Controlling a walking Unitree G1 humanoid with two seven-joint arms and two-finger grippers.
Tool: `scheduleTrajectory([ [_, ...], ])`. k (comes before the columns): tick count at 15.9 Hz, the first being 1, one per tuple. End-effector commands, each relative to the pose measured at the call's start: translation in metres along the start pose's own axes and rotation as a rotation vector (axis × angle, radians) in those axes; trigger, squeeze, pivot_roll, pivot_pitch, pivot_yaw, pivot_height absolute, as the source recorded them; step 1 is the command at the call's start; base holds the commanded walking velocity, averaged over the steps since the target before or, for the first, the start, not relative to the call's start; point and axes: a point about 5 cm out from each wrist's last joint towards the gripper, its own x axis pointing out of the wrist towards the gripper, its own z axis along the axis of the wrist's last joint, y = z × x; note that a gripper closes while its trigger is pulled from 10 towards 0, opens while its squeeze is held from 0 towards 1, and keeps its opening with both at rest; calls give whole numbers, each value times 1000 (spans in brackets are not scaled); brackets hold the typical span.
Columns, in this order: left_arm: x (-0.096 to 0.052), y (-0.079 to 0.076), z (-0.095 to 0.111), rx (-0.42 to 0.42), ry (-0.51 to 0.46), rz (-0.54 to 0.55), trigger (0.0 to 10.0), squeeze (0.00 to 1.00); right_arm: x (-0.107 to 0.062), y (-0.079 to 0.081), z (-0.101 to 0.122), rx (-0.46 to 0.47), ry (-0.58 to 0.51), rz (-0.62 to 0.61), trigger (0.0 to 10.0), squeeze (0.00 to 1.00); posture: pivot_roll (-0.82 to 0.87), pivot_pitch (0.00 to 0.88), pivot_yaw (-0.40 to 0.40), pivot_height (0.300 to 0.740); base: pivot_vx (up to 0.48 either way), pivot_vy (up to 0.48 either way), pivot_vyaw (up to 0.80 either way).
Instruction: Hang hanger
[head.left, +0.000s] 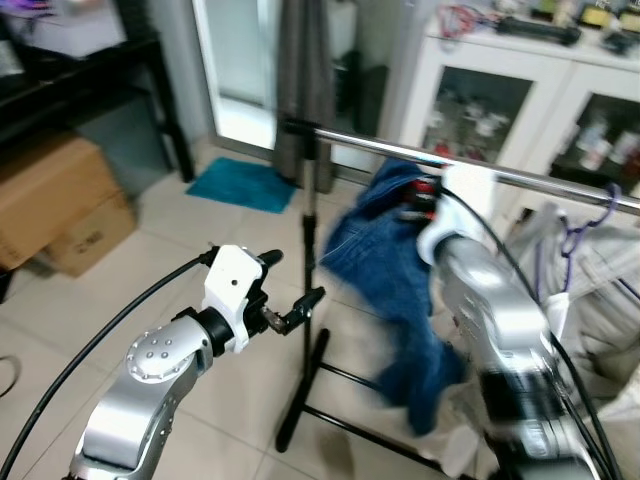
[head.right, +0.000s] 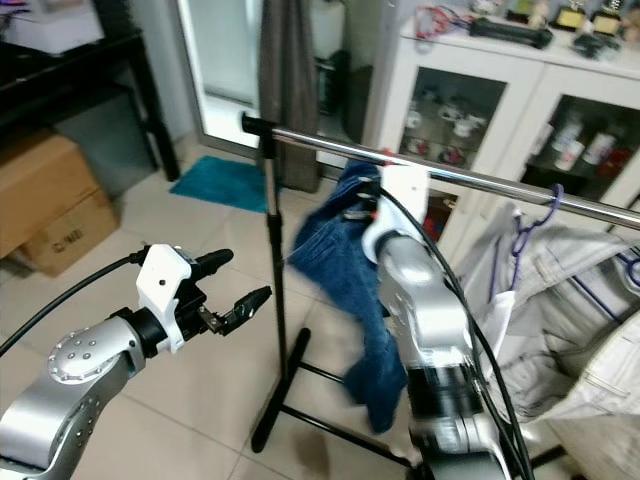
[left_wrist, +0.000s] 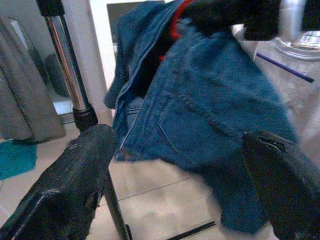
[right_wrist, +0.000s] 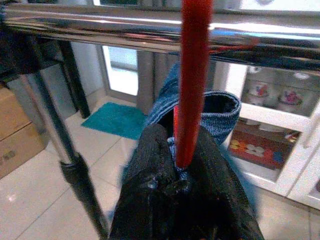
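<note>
- Our right tool (right_wrist: 175, 172) is up at the chrome rail (head.right: 500, 185) of the garment rack, fingers pressed together on the red hanger (right_wrist: 192, 80).
- In the right wrist view the red hanger's stem rises from between the black fingers (right_wrist: 150, 175) and crosses in front of the chrome rail; we can't tell whether the hook is seated over the rail.
- Blue denim garment (head.right: 350, 260) hangs from the red hanger, just below the rail and right beside the rack's upright pole (head.right: 272, 250). It is blurred in both eye views.
- Our left tool (head.right: 232, 285) sits lower, on our left of the upright pole, fingers spread, holding nothing. It is apart from the denim.
- The left wrist view looks between its two black fingers (left_wrist: 70, 190) at the denim, with the pole to one side.
- Further along the rail on our right: a purple hanger (head.right: 535, 225) hooked over it, carrying light-coloured clothes (head.right: 570, 290).
- The rack's black base (head.right: 275, 410) stands on the tiled floor (head.right: 190, 400).
- Behind it: a white glass-door cabinet (head.right: 520, 110), a teal mat (head.right: 225, 180) by the doorway, cardboard boxes (head.right: 45, 200) on our left.
</note>
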Motion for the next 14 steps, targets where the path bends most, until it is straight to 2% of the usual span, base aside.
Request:
scheduleTrajectory([
  [1,0,-3,4,11,-7,-27,10000,1000,6,-4,8,0,-30,-16,10000,0,145,0,-11,740,0,0,0],
  [2,-2,-2,3,16,7,-41,10000,933,22,-7,9,65,13,-48,10000,0,152,0,-15,740,0,0,0],
  [3,-5,-2,4,16,12,-60,10000,878,29,-8,11,104,18,-57,10000,0,159,3,-16,740,0,0,0],
  [4,-6,-3,4,17,22,-80,10000,788,36,-9,15,127,20,-57,10000,0,161,6,-17,740,0,0,0],
  [5,-7,-3,4,19,25,-86,10000,741,45,-11,21,131,18,-69,10000,0,161,6,-17,740,0,0,0],
  [6,-7,-2,4,23,31,-91,10000,514,51,-12,23,115,35,-84,10000,0,164,17,-16,740,0,0,0],
  [7,-7,-2,4,23,35,-96,10000,412,55,-14,21,95,68,-94,10000,0,164,19,-16,740,0,0,0],
  [8,-8,-3,3,21,41,-105,10000,263,57,-13,16,89,112,-82,10000,0,164,21,-19,740,0,0,0],
  [9,-8,-4,3,18,47,-110,10000,235,57,-12,9,93,150,-67,10000,451,163,20,-20,740,0,0,0],
  [10,-8,-4,1,17,54,-114,10000,192,57,-10,2,88,184,-49,10000,1000,162,19,-21,740,0,0,0],
  [12,-8,-4,0,21,62,-116,10000,176,55,-9,-9,80,226,-13,10000,1000,160,16,-21,740,0,0,0],
  [13,-7,-4,0,20,56,-110,10000,169,53,-12,-7,99,190,-1,10000,1000,153,9,-17,740,0,0,0],
  [14,-5,-3,1,-13,21,-47,10000,180,38,-21,8,142,39,77,10000,1000,144,3,-11,740,0,0,0],
])
